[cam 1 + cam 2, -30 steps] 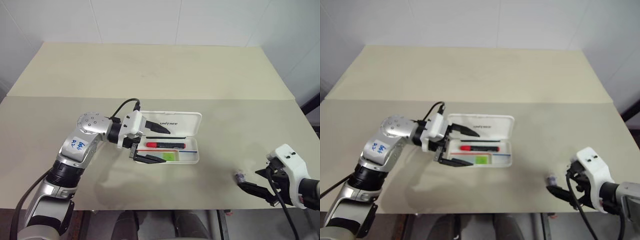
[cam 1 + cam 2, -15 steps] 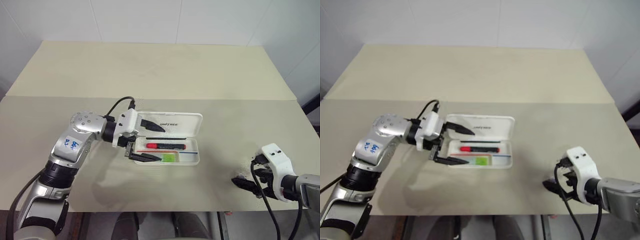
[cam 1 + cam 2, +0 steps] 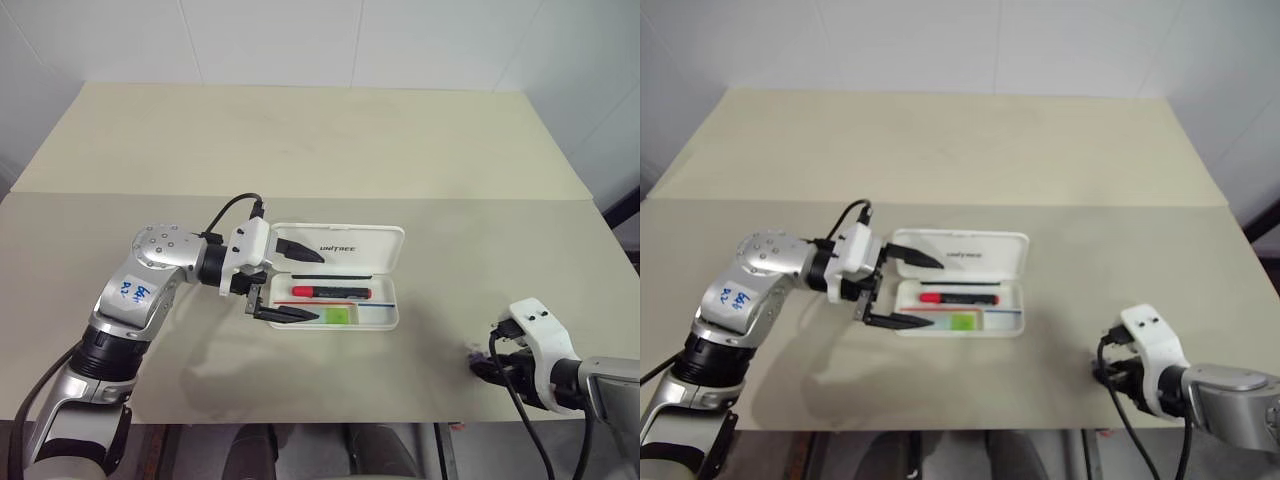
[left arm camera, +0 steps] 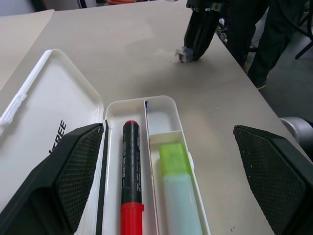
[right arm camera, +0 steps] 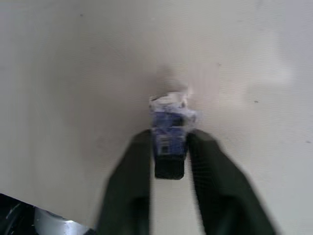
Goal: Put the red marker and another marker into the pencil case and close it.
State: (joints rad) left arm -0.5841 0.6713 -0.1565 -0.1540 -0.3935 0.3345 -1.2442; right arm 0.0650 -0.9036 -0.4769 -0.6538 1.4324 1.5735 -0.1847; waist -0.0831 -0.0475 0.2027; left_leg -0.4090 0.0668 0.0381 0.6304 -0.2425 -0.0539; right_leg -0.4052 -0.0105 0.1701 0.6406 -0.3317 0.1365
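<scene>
A pale beige desk (image 3: pixel 330 150) runs back to a white tiled wall, with a seam crossing it from side to side about midway. The pencil case (image 3: pixel 340 285) lies open just nearer than that seam, roughly midway between the desk's left and right edges, its lid (image 3: pixel 350 248) folded back flat toward the wall. In its tray the red marker (image 3: pixel 331 292) lies lengthwise, and the pale green highlighter (image 3: pixel 340 314) sits in the compartment beside it, on the side nearer the front edge.

The left hand (image 3: pixel 285 283) hovers at the case's left end, fingers spread wide, one over the lid and one over the tray's front rim.

The right hand (image 5: pixel 168 159) is down near the desk's front right corner. From the head camera its dark fingers show beside the white wrist housing, down at the desk; the right wrist view shows them clamped on a small dark stubby object (image 5: pixel 169 142) with blue on it and a pale end, blurred.

The left wrist view shows dark trouser legs (image 4: pixel 266 34) beyond the desk's edge.
</scene>
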